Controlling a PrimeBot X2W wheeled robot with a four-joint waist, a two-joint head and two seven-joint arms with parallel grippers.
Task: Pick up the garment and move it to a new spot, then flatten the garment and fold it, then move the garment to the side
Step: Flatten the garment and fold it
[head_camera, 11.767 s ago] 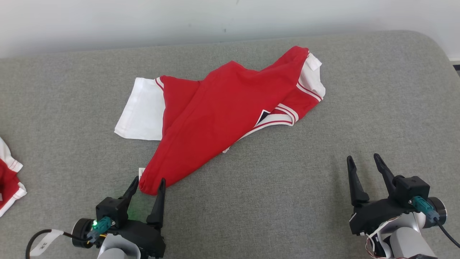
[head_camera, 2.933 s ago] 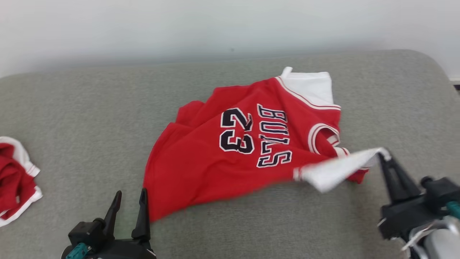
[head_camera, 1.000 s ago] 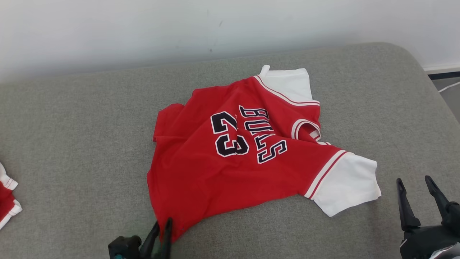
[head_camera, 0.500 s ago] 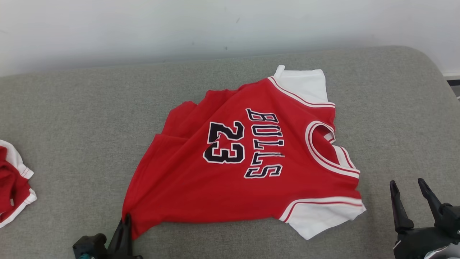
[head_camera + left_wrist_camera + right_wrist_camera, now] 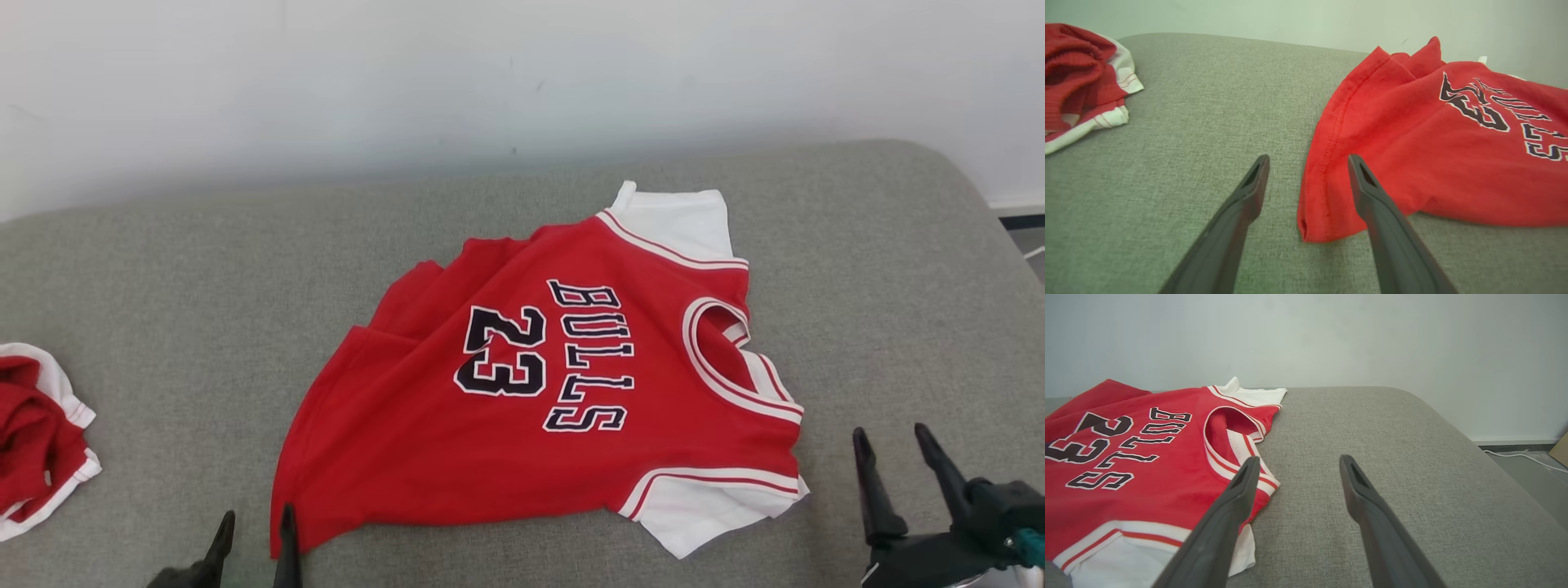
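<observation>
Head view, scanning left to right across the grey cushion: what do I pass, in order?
Crumpled red-and-white garment → left gripper → red Bulls 23 jersey → right gripper.

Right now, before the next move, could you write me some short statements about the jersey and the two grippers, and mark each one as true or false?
1. The left gripper is clamped on the jersey. False: its jaws stand open at the red hem corner, which lies loose.
2. The jersey lies with BULLS 23 facing up. True.
3. The right gripper holds the white sleeve. False: it is open and holds nothing.
4. A second red and white garment lies at the left edge of the grey cushion. True.
</observation>
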